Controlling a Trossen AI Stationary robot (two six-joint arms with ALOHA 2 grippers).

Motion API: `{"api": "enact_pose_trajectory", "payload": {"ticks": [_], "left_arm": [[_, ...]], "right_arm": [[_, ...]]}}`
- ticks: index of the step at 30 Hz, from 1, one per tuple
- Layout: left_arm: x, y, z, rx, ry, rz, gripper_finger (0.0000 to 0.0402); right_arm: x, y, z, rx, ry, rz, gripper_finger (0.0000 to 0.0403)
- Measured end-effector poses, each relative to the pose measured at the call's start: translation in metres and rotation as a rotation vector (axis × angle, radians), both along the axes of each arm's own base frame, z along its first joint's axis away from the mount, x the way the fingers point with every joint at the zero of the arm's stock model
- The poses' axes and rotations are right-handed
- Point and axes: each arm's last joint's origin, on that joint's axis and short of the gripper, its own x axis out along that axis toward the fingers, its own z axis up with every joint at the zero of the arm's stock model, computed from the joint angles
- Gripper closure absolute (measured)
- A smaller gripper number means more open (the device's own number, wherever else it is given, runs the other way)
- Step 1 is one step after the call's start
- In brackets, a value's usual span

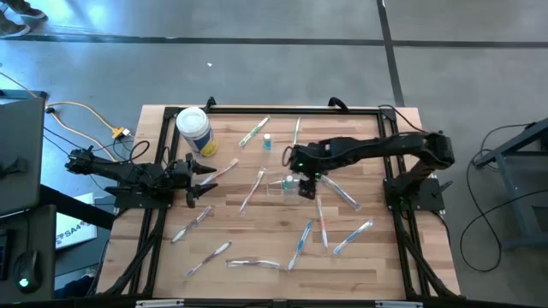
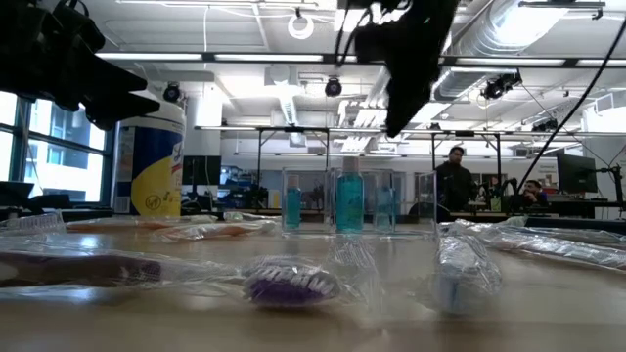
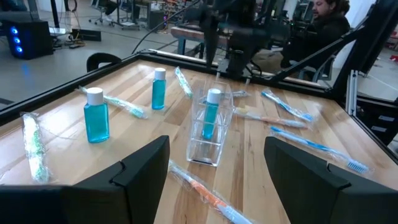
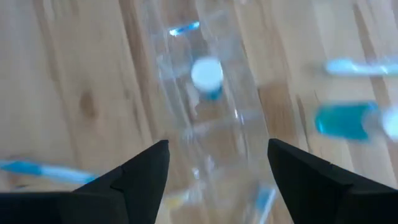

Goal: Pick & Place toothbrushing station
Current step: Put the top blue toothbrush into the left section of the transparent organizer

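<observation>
The toothbrushing station (image 3: 210, 132) is a clear boxy holder standing upright on the wood at mid-table (image 1: 289, 185). A small blue bottle (image 3: 211, 115) stands inside it. My right gripper (image 4: 217, 155) hangs open above the station, pointing steeply down, and touches nothing; the low view shows it (image 2: 409, 73) well clear of the holder (image 2: 357, 200). My left gripper (image 3: 217, 149) waits open and level at the table's left side (image 1: 202, 176), facing the station.
Several wrapped toothbrushes (image 1: 300, 244) lie scattered over the table. Two loose blue bottles (image 3: 96, 115) (image 3: 158, 89) stand on the far side of the station. A white tub with a yellow label (image 1: 193, 128) stands at the far left. People stand beyond the table (image 2: 456, 176).
</observation>
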Motion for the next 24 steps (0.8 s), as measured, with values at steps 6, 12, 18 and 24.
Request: {"api": "enact_pose_trajectory", "payload": {"ticks": [6,12,18,24], "left_arm": [[0.000,0.000,0.000,-0.001,0.000,0.000,0.0139],[0.000,0.000,0.000,-0.001,0.000,0.000,0.0139],[0.000,-0.001,0.000,-0.004,0.005,-0.045,0.0139],[0.000,-0.001,0.000,-0.003,0.006,-0.052,0.0139]], "right_arm": [[-0.045,0.007,0.038,0.032,0.026,-0.111,0.0137],[-0.074,0.011,0.047,-0.083,0.138,-0.223,0.0137],[-0.099,0.008,0.023,-0.125,0.287,-0.387,0.0137],[-0.103,0.007,-0.017,-0.095,0.302,-0.411,0.0137]]}}
